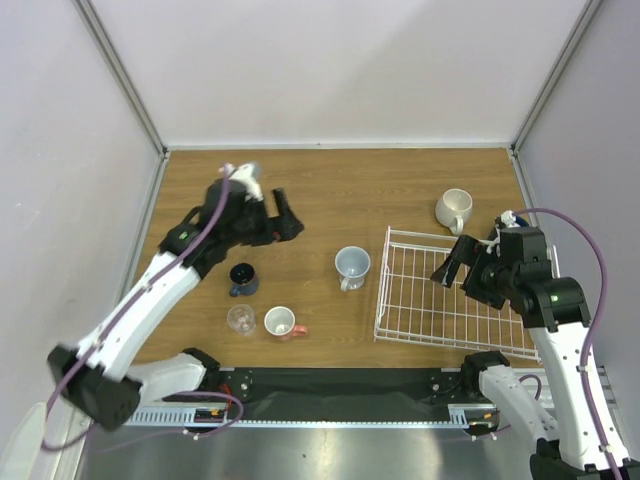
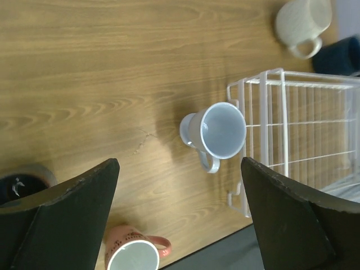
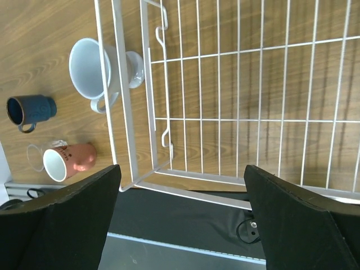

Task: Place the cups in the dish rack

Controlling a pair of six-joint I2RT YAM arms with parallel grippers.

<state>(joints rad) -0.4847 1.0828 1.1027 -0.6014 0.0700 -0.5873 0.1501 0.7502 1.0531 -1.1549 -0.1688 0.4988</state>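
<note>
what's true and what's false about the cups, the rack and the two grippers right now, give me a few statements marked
1. The dish rack holds no cups. True.
2. The pale grey-blue mug lies on its side. False: it stands upright on the table, just left of the rack.
3. The left gripper and the right gripper are both open and hold nothing. True.
4. The cream-white mug stands inside the rack. False: it is on the table beyond the rack's far edge.
5. The reddish-pink cup sits next to the clear glass. True.
</note>
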